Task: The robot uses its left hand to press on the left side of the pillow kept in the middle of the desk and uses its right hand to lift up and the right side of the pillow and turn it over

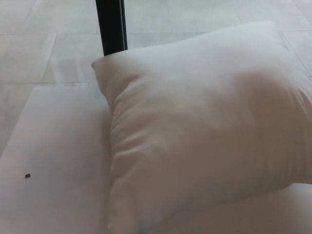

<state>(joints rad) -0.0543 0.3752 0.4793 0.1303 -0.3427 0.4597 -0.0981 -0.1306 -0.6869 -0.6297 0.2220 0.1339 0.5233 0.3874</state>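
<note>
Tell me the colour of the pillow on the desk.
Plain white, no pattern; the pillow shows in the head view.

Robot body: nothing in shot. Left hand not in view, right hand not in view. No forearm, wrist, casing or cable shows anywhere round the pillow (204, 131), whether to its left, to its right, or along its near edge at the bottom of the pic. So there are no colours, shapes, screws or markings of the robot to report from this view.
</note>
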